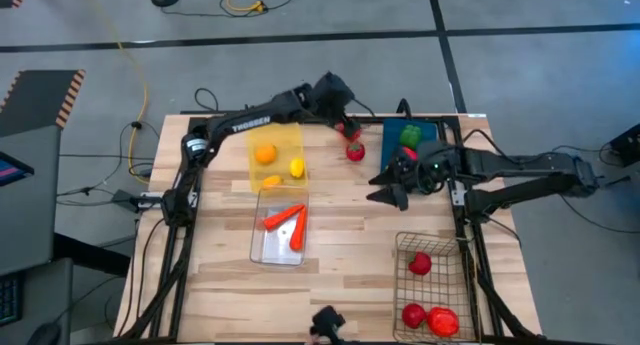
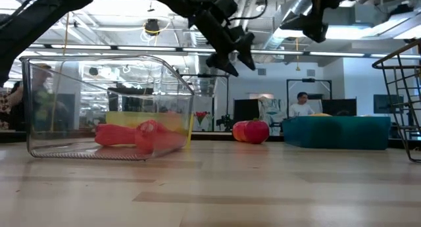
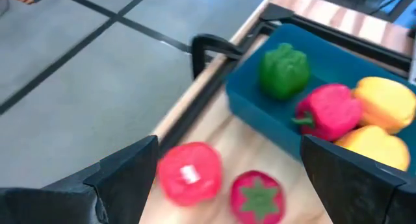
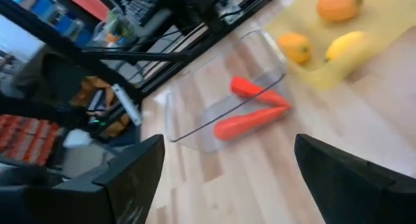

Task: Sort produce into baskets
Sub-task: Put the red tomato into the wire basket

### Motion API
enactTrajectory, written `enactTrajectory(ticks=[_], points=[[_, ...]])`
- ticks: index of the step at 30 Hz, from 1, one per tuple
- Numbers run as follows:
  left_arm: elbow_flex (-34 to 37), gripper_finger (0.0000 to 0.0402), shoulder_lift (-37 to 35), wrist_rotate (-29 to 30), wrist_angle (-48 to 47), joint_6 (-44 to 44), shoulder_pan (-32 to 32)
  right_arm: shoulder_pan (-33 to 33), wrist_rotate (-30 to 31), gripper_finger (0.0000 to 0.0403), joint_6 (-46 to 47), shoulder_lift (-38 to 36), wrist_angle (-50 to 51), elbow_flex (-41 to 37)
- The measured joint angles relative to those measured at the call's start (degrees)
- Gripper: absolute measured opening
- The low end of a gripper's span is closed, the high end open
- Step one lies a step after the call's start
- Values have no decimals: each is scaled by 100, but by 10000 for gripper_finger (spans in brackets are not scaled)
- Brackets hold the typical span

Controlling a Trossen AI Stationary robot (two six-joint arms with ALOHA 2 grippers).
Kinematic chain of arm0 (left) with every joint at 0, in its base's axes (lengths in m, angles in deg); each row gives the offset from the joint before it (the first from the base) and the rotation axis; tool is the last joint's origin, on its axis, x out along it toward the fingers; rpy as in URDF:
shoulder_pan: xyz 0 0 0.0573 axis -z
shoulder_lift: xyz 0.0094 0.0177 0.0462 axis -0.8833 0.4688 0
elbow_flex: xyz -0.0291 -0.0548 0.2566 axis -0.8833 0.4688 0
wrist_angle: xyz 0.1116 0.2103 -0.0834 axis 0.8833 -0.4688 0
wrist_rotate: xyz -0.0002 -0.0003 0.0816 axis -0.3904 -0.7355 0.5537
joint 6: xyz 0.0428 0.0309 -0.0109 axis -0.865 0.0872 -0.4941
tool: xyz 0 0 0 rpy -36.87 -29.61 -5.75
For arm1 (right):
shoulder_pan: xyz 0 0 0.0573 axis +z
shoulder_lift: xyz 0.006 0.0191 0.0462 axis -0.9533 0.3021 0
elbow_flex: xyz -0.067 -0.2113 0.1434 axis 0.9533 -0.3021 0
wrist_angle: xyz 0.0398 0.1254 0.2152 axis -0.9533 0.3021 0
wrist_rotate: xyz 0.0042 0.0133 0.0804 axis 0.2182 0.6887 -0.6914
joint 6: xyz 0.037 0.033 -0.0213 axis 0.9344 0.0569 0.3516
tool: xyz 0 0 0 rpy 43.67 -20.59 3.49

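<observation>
Tomatoes (image 3: 188,174) sit loose at the table's twelve o'clock, just beside the blue bin (image 3: 260,110); my left gripper (image 3: 227,178) hangs spread above them and could nudge one off the edge

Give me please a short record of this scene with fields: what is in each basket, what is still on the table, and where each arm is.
yellow bin: orange, lemon, one small orange piece
clear bin: two carrots
blue bin: green, red and yellow peppers
wire basket: three red pieces
loose on table: two red pieces beside blue bin
left gripper: jaws open, above the loose pieces
right gripper: jaws open, over mid table
</observation>
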Motion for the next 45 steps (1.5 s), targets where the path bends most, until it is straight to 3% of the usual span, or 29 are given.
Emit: enactTrajectory(ticks=[3, 12, 17, 23, 30, 35, 40, 45], points=[[-350, 359, -7, -183, -542, -167, -201, -222, 89, 372, -350, 15, 56, 0], [-585, 359, -334, -500, -1421, -684, -487, -1002, 1451, 372, -1513, 126, 55, 0], [-585, 359, -396, -594, -1590, -810, -499, -1402, 1501, 372, -1790, 766, -68, 0], [-585, 359, -398, -1268, -1580, -910, -497, -1745, 1496, 372, -1963, 1760, -66, 85], [-578, 359, -737, -766, -1565, -951, -525, -2055, 1501, 372, -2216, 2864, -94, 632], [-523, 359, -1229, -728, -1650, -1211, -521, -2107, 1499, 372, -2216, 3528, 79, 1033], [449, 359, -2150, -703, -1471, -1268, -519, -2105, 1508, 372, -2235, 3911, 636, 1426], [2514, 359, -3427, -466, -228, -1078, -521, -2034, 2029, 372, -2278, 3931, 850, 1646]])
